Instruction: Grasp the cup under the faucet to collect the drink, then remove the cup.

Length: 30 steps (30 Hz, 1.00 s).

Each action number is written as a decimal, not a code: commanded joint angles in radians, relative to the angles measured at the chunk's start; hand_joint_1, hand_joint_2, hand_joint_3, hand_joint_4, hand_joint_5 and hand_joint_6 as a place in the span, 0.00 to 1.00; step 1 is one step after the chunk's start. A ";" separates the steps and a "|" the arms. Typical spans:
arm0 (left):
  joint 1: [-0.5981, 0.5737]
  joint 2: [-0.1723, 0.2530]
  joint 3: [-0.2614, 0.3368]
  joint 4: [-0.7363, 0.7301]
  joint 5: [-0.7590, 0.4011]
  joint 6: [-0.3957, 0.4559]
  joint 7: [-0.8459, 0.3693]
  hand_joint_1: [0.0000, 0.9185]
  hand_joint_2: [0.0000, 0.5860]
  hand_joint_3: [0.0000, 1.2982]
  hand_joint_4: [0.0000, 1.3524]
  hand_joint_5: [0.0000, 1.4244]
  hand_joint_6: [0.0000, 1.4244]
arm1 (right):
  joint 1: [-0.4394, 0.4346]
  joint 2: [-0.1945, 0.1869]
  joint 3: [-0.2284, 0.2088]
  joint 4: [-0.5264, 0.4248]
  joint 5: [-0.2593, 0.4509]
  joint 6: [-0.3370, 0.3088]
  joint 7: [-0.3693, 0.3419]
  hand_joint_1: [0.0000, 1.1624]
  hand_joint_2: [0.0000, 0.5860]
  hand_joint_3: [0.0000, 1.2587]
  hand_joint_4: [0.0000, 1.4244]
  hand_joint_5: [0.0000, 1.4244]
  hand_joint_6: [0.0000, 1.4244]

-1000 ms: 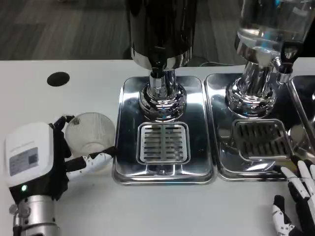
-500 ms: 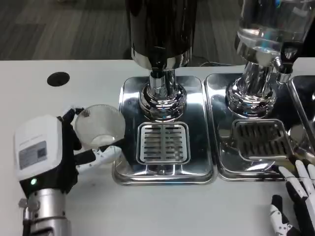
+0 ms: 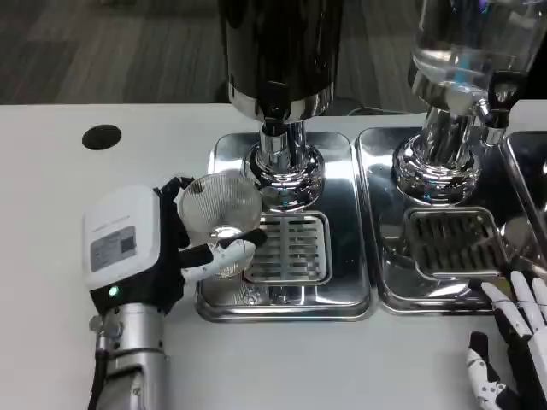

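A clear ribbed plastic cup (image 3: 220,207) is held in my left hand (image 3: 141,252), whose fingers wrap round its side. The cup hangs over the left edge of the left steel drip tray (image 3: 350,282), partly above the slotted grate (image 3: 291,248). The dark dispenser's faucet (image 3: 273,107) hangs a little behind and to the right of the cup. My right hand (image 3: 513,350) lies at the table's lower right corner with its fingers spread and nothing in it.
A second drip tray (image 3: 385,282) with its own grate stands to the right under a clear-tank dispenser (image 3: 466,51). A black round hole (image 3: 102,137) sits in the white table at the far left. Bare table lies along the front edge.
My left hand has carried the cup to the right, from the bare table beside the tray to over the tray's left edge. The right hand has barely moved.
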 commanded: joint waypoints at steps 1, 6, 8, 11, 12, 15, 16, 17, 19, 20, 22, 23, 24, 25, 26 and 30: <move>-0.044 -0.024 -0.013 0.064 -0.003 0.006 0.015 0.53 0.02 0.72 0.75 0.84 1.00 | -0.003 -0.002 0.002 -0.018 0.001 0.009 0.013 0.18 0.92 0.15 0.01 0.00 0.05; -0.075 -0.044 -0.018 0.093 -0.010 0.003 0.018 0.53 0.02 0.72 0.75 0.84 1.00 | -0.003 -0.001 -0.001 -0.019 0.003 0.012 0.016 0.18 0.92 0.15 0.01 0.00 0.05; -0.092 -0.052 -0.024 0.107 -0.008 0.004 0.016 0.53 0.02 0.72 0.75 0.84 1.00 | -0.003 -0.001 -0.001 -0.019 0.005 0.012 0.016 0.18 0.92 0.15 0.01 0.00 0.05; -0.112 -0.064 -0.031 0.130 -0.011 0.004 0.014 0.53 0.02 0.72 0.75 0.84 1.00 | -0.003 -0.001 -0.003 -0.019 0.007 0.012 0.016 0.18 0.92 0.15 0.01 0.00 0.05; -0.117 -0.067 -0.034 0.137 -0.012 0.004 0.014 0.53 0.02 0.72 0.75 0.84 1.00 | -0.003 0.000 -0.003 -0.019 0.008 0.012 0.016 0.18 0.92 0.15 0.01 0.00 0.05; -0.127 -0.076 -0.043 0.153 -0.014 0.002 0.016 0.52 0.03 0.72 0.75 0.84 1.00 | -0.007 0.000 -0.003 -0.011 0.011 0.011 0.017 0.18 0.92 0.15 0.01 0.00 0.05; -0.130 -0.078 -0.046 0.156 -0.014 0.001 0.017 0.52 0.03 0.72 0.75 0.84 1.00 | -0.008 0.000 -0.003 -0.009 0.011 0.011 0.017 0.18 0.92 0.15 0.01 0.00 0.05; -0.131 -0.080 -0.048 0.159 -0.016 0.000 0.017 0.52 0.03 0.72 0.75 0.84 1.00 | -0.010 0.000 -0.003 -0.007 0.012 0.010 0.018 0.18 0.92 0.15 0.01 0.01 0.06; -0.135 -0.081 -0.055 0.161 -0.014 -0.001 0.016 0.52 0.02 0.72 0.74 0.84 1.00 | -0.013 0.000 -0.002 -0.003 0.012 0.010 0.018 0.18 0.92 0.15 0.01 0.01 0.06; -0.136 -0.081 -0.057 0.161 -0.014 -0.001 0.016 0.51 0.02 0.71 0.74 0.84 1.00 | -0.015 0.000 -0.001 -0.001 0.012 0.010 0.019 0.18 0.92 0.15 0.01 0.01 0.06; -0.135 -0.080 -0.058 0.159 -0.015 -0.003 0.015 0.51 0.02 0.71 0.74 0.84 1.00 | -0.019 0.000 0.000 0.003 0.012 0.009 0.019 0.18 0.92 0.15 0.01 0.01 0.06; -0.134 -0.079 -0.057 0.157 -0.018 -0.006 0.013 0.50 0.02 0.71 0.74 0.84 1.00 | -0.021 0.001 0.000 0.004 0.012 0.009 0.019 0.18 0.92 0.15 0.01 0.01 0.06; -0.132 -0.076 -0.056 0.155 -0.020 -0.008 0.010 0.49 0.03 0.71 0.73 0.83 1.00 | -0.023 0.001 0.001 0.006 0.012 0.009 0.020 0.18 0.92 0.15 0.01 0.01 0.06; -0.131 -0.073 -0.056 0.153 -0.022 -0.010 0.007 0.47 0.02 0.70 0.73 0.82 1.00 | -0.025 0.001 0.002 0.007 0.011 0.009 0.020 0.18 0.92 0.15 0.01 0.01 0.06; -0.130 -0.069 -0.056 0.153 -0.027 -0.015 0.001 0.45 0.03 0.70 0.72 0.82 1.00 | -0.028 0.002 0.003 0.008 0.011 0.009 0.022 0.18 0.92 0.15 0.01 0.01 0.06; -0.133 -0.056 -0.062 0.161 -0.046 -0.036 -0.022 0.30 0.05 0.68 0.69 0.80 0.99 | -0.034 0.005 0.007 0.009 0.009 0.011 0.025 0.18 0.92 0.15 0.01 0.01 0.06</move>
